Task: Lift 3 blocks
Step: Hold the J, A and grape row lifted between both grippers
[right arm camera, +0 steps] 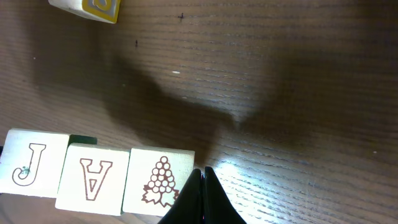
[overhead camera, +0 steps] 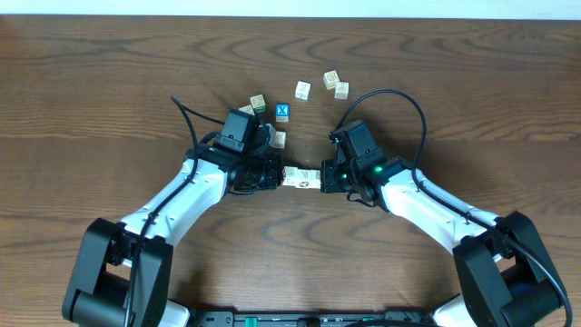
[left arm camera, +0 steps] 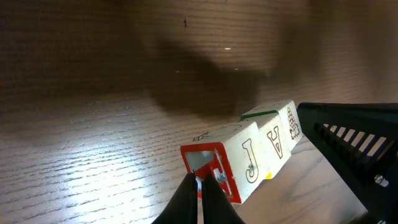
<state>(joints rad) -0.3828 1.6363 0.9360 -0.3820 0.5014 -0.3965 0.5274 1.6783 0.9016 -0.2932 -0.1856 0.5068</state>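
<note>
Row of three blocks (overhead camera: 301,178) pinned end to end between the two arms, mid-counter (overhead camera: 109,82), just in front of the loose cubes.

Left gripper (left arm camera: 200,186) shut to a narrow point, tips pressed on the red-framed end face of the J block (left arm camera: 247,163). Right gripper (right arm camera: 202,182) likewise shut tight, tips against the outer end of the grape block (right arm camera: 159,180). A block (right arm camera: 93,179) squeezed in the middle. Nothing between the jaws on either side: end pressure only, arm against arm.

Shadow offset from the row in both wrist views; reads as raised off the counter, not certain.

Step in hand, as judged: lift the row as one clamp.
- Keep inward push equal at both ends.
- Raise both wrists at the same rate, tips level and near the face centres.
- Risk with tilt or slack: A block buckling out of the row.
- Stay clear of the blue X cube (overhead camera: 282,112).
</note>
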